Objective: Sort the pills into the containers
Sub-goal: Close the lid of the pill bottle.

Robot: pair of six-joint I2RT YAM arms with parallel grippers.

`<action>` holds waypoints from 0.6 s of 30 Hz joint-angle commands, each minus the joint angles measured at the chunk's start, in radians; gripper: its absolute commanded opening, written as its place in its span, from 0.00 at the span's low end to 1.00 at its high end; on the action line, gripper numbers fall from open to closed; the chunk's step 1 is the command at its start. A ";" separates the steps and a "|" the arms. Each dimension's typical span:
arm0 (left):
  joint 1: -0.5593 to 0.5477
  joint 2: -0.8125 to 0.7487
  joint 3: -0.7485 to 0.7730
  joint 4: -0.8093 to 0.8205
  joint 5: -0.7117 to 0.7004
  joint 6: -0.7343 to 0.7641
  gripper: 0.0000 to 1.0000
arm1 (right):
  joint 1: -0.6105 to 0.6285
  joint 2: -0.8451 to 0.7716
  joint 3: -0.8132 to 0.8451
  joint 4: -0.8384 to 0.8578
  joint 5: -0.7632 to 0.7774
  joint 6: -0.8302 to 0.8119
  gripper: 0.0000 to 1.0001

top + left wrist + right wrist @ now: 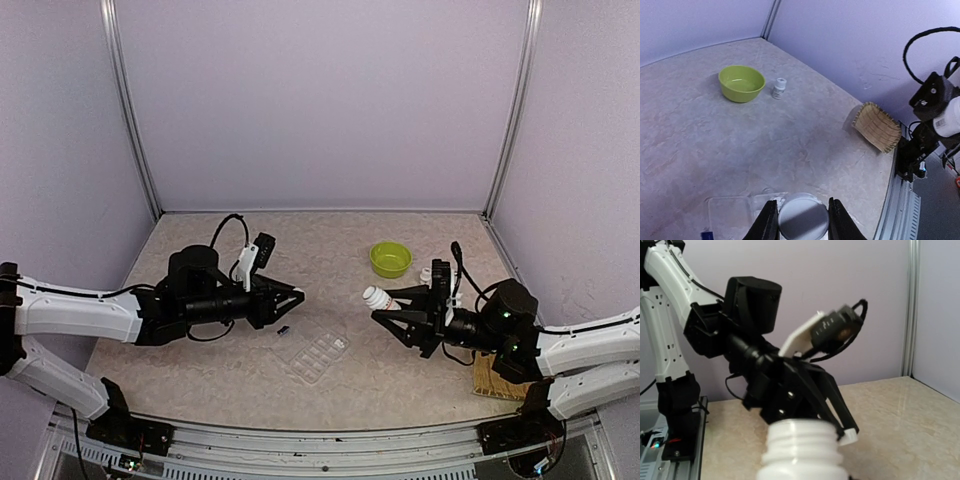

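**Current step: bottle opened, ready to dispense.**

- Left pincer (290, 297): clenched on a round white cap (802, 218), one finger touching each side of it.
- Right pincer (385, 315): grasping a white bottle (802, 450), carried clear of the tabletop (330, 235). Its threaded neck is bare, so the cap is off.
- Pill box (313, 352): flat on the tabletop, below the gap between the two pincers and slightly nearer the left one. In the left wrist view it lies directly under the held cap. Whether its compartment lids are raised cannot be told.
- Pills: none can be seen. They are judged to be inside the bottle. One dark speck (284, 330) lies just beside the box, under the left pincer; it is too small to identify.

**Next move, as a judgement:**

1. Bring the right pincer over the box and line the bottle mouth up with one compartment.
2. Tip slowly. The compartments are small and sit edge to edge, so a fast pour would spill pills into neighbouring cells or onto the tabletop.
3. Move the left pincer aside or set the cap down first, because it hangs over the box where the bottle must go.
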 commanded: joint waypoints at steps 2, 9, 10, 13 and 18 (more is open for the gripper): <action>-0.046 -0.020 0.049 0.164 0.164 -0.044 0.29 | 0.010 0.021 0.032 0.073 -0.014 0.011 0.00; -0.085 0.021 0.085 0.310 0.245 -0.145 0.29 | 0.026 0.055 0.044 0.108 -0.022 0.018 0.00; -0.091 0.029 0.094 0.317 0.245 -0.151 0.29 | 0.027 0.059 0.047 0.109 -0.020 0.017 0.00; -0.112 0.053 0.118 0.338 0.236 -0.170 0.29 | 0.038 0.073 0.056 0.109 -0.015 0.012 0.00; -0.143 0.085 0.146 0.366 0.232 -0.192 0.29 | 0.049 0.083 0.066 0.104 -0.009 0.002 0.00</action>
